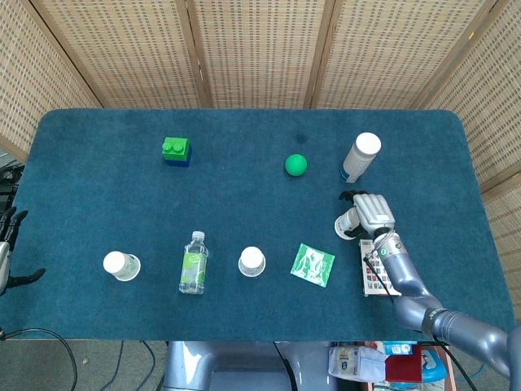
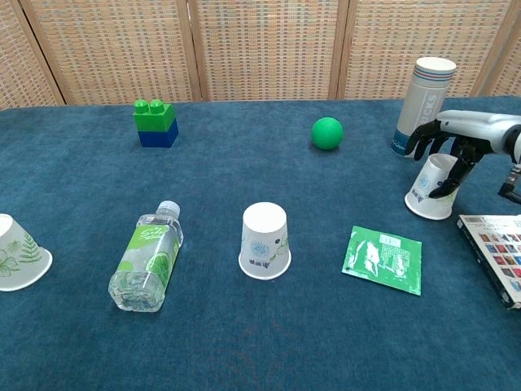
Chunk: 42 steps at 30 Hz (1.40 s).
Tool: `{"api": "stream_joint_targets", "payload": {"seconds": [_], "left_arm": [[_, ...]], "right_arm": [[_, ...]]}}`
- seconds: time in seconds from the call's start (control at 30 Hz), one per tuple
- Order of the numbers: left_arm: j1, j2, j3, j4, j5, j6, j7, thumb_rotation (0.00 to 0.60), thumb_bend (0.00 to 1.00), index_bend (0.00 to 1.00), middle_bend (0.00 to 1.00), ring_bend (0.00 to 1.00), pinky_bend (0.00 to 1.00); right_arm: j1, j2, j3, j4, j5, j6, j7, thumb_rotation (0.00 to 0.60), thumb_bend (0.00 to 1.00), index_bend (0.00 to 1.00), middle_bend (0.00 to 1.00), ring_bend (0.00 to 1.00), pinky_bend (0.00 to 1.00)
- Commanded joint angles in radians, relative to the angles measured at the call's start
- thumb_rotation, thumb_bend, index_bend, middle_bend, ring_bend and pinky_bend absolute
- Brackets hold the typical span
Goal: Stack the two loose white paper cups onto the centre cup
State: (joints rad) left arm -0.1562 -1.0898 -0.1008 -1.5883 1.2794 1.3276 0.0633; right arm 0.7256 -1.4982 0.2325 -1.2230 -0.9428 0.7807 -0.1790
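Right hand (image 2: 456, 142) palm down, fingers (image 2: 449, 183) curled; left hand (image 1: 8, 248) at edge, fingers spread

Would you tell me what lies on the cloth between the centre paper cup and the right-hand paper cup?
Only the flat green sachet lies between the upturned centre cup and the right-hand cup, clearest in the chest view.

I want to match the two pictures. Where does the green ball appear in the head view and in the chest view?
Head view: the green ball lies in the upper right part, left of the tall white canister.
Chest view: the green ball lies upper centre-right, again left of the tall white canister.
Shared landmark: that canister.
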Motion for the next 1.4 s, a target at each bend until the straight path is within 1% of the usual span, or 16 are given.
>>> {"api": "stream_joint_targets", "payload": {"seconds": [0.03, 0.13, 0.27, 0.63, 0.73, 0.77, 0.83, 1.03, 1.13, 1.2, 1.4], "left_arm": [[-0.001, -0.002, 0.002, -0.001, 0.001, -0.002, 0.004, 0.600, 0.14, 0.00, 0.00, 0.00, 0.00], [-0.002, -0.003, 0.004, -0.002, 0.003, -0.004, 0.010, 0.600, 0.14, 0.00, 0.00, 0.00, 0.00], [-0.002, -0.003, 0.005, -0.006, 0.005, -0.001, 0.013, 0.600, 0.14, 0.00, 0.00, 0.00, 0.00], [-0.002, -0.001, 0.007, -0.008, 0.006, 0.000, 0.013, 0.600, 0.14, 0.00, 0.00, 0.00, 0.00], [-0.003, -0.001, 0.008, -0.008, 0.007, -0.003, 0.012, 0.600, 0.14, 0.00, 0.00, 0.00, 0.00], [-0.004, -0.002, 0.008, -0.009, 0.006, -0.006, 0.012, 0.600, 0.14, 0.00, 0.00, 0.00, 0.00], [-0.005, -0.002, 0.008, -0.009, 0.006, -0.007, 0.013, 0.600, 0.14, 0.00, 0.00, 0.00, 0.00], [-0.004, -0.001, 0.010, -0.010, 0.008, -0.006, 0.012, 0.600, 0.14, 0.00, 0.00, 0.00, 0.00], [-0.004, -0.002, 0.010, -0.010, 0.009, -0.004, 0.013, 0.600, 0.14, 0.00, 0.00, 0.00, 0.00], [-0.005, -0.002, 0.012, -0.011, 0.011, -0.006, 0.014, 0.600, 0.14, 0.00, 0.00, 0.00, 0.00], [-0.003, 0.001, 0.013, -0.013, 0.013, -0.007, 0.005, 0.600, 0.14, 0.00, 0.00, 0.00, 0.00]], "right_arm": [[-0.009, 0.016, 0.004, -0.018, -0.002, 0.003, 0.019, 0.600, 0.30, 0.33, 0.42, 0.36, 0.48], [-0.016, 0.029, 0.003, -0.034, -0.012, 0.010, 0.032, 0.600, 0.32, 0.39, 0.49, 0.42, 0.49], [-0.018, 0.034, -0.001, -0.038, -0.015, 0.008, 0.036, 0.600, 0.35, 0.45, 0.53, 0.45, 0.50], [-0.025, 0.048, -0.003, -0.065, -0.038, 0.036, 0.043, 0.600, 0.36, 0.46, 0.54, 0.46, 0.51], [-0.028, 0.081, 0.001, -0.137, -0.084, 0.069, 0.043, 0.600, 0.36, 0.46, 0.54, 0.46, 0.51], [-0.028, 0.108, 0.004, -0.198, -0.123, 0.090, 0.042, 0.600, 0.36, 0.46, 0.54, 0.46, 0.51], [-0.030, 0.155, 0.005, -0.293, -0.162, 0.110, 0.034, 0.600, 0.36, 0.46, 0.54, 0.46, 0.51], [-0.020, 0.221, 0.008, -0.482, -0.239, 0.148, -0.011, 0.600, 0.36, 0.46, 0.54, 0.46, 0.51], [-0.012, 0.226, 0.010, -0.519, -0.258, 0.155, -0.024, 0.600, 0.37, 0.46, 0.54, 0.46, 0.51], [0.021, 0.215, 0.022, -0.563, -0.285, 0.146, -0.048, 0.600, 0.37, 0.46, 0.54, 0.46, 0.51], [0.086, 0.171, 0.039, -0.607, -0.217, 0.123, -0.140, 0.600, 0.37, 0.46, 0.54, 0.46, 0.51]]}}
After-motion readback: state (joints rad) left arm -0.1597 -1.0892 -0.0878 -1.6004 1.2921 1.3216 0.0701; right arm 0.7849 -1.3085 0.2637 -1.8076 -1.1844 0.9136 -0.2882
